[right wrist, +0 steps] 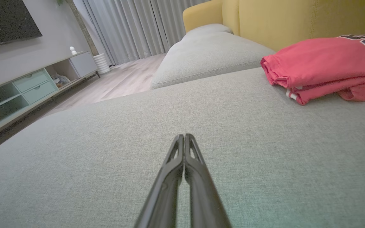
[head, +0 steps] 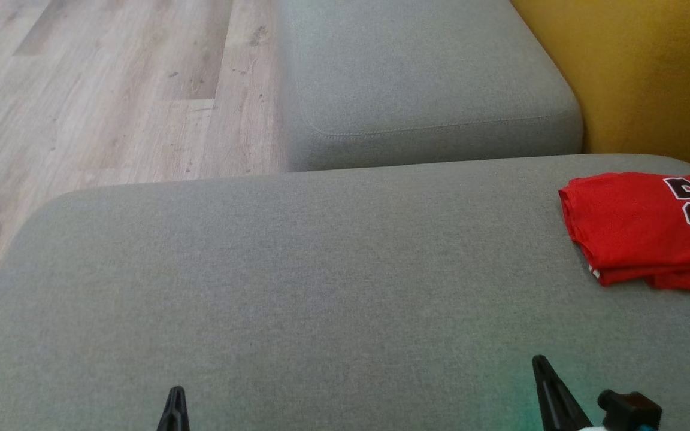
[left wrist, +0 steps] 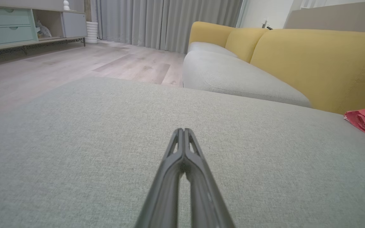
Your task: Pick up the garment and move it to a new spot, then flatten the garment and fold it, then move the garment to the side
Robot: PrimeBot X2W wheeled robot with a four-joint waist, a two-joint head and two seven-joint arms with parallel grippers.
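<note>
The broad grey seat cushion takes the foreground: flat, tightly woven fabric with rounded corners. A second grey cushion of the same weave, a stitched seam running round its rim, lies beyond it. The smooth mustard backrest rises at the right, and pale wood-plank floor lies at the left. The red garment, a soft jersey with black-and-white numerals, sits folded in a squarish stack at the near cushion's right edge, close to the backrest, its lowest layers a little rumpled. From that, the fold and the move to the side look done — little seems left but to keep clear, and any tidying would call for a reach to the right. The left end effector and the right end effector are both closed on nothing, low over the cushion and apart from the garment
</note>
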